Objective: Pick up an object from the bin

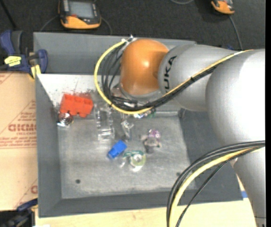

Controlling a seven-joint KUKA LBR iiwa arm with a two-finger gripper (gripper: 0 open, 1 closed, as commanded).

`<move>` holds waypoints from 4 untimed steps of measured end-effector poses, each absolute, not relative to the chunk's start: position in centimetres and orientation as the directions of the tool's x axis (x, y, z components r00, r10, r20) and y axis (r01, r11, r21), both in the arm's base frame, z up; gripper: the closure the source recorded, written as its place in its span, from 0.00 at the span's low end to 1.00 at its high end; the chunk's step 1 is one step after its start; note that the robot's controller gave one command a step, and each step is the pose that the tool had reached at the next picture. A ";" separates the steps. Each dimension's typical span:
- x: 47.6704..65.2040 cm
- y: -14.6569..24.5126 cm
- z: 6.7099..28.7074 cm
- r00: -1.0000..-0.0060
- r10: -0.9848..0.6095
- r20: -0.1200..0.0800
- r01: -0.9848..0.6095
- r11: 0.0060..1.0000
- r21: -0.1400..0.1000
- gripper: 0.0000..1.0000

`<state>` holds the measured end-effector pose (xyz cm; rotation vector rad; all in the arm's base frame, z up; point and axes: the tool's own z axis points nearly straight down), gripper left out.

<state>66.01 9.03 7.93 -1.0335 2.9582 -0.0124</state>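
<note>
Arm [221, 79] comes in from the right of the frame. Its orange cover [142, 65] sits over the upper middle of the grey bin [88, 174]. Below the cover you see the gripper [114, 124], low over the bin floor at about frame centre. You cannot tell whether it is open or closed, nor whether it has hold of anything.

Nearest thing: a small blue block [117, 149], lying tilted on the floor just below the gripper in the frame. Just right of the block is a clear round piece with green [136, 160]. Above that, right of the gripper, is a small purple-and-clear piece [151, 138].

Upper left of the floor: a red brick [76, 105], with a silvery piece [63, 120] at its lower left corner.
</note>
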 end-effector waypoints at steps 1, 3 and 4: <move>66.7 9.5 8.5 -0.784 -0.620 -0.038 -0.619 0.785 -0.020 1.00; 66.9 9.3 13.9 -0.792 -0.610 -0.005 -0.610 0.792 -0.001 1.00; 67.0 9.3 14.2 -0.795 -0.607 -0.006 -0.607 0.795 0.000 1.00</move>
